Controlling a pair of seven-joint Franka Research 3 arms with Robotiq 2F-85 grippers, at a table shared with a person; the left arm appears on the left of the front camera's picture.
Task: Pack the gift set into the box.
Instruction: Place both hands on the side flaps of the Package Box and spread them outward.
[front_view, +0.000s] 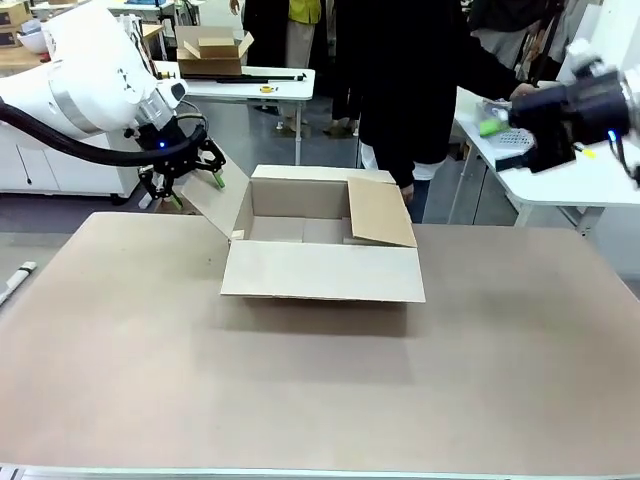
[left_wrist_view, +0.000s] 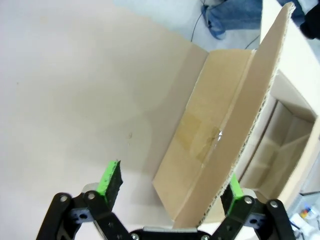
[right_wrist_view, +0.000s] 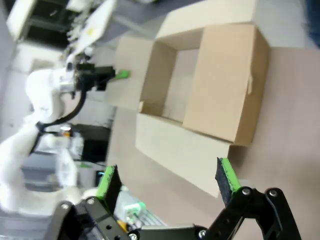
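Front view showed the box (front_view: 320, 270), flaps open, toward twelve o'clock on the bench (front_view: 300, 400). My left pincer (front_view: 197, 190) sat at its nine o'clock, fingers apart astride the left flap (left_wrist_view: 225, 125). My right pincer (right_wrist_view: 167, 175), at two o'clock, was likewise spread.

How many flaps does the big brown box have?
4: the front flap lies flat, the right flap leans over the opening, the left flap tilts outward, the back flap folds away.
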